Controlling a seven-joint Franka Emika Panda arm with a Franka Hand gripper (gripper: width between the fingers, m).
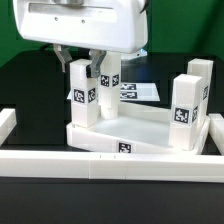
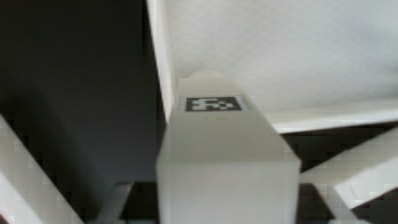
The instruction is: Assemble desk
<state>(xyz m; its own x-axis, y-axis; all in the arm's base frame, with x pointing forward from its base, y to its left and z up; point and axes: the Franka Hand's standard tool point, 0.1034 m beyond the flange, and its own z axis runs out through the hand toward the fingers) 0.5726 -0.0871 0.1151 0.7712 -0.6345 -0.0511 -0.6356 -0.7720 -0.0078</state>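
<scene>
The white rimmed tabletop (image 1: 140,138) lies flat in the middle of the exterior view. A white leg block (image 1: 82,98) stands upright at its near corner on the exterior view's left, tag facing the camera. My gripper (image 1: 80,62) comes down from above and is shut on that leg's upper end, one dark finger on each side. In the wrist view the held leg (image 2: 222,150) runs away from the gripper (image 2: 222,205), with a tag on its far end over the tabletop (image 2: 285,60). Another leg (image 1: 110,75) stands just behind. Two more legs (image 1: 185,100) (image 1: 202,75) stand upright on the exterior view's right.
The marker board (image 1: 142,92) lies flat behind the tabletop. A long low white border wall (image 1: 100,162) runs along the front, with side pieces at the exterior view's left (image 1: 6,125) and right (image 1: 214,135). The table surface is black.
</scene>
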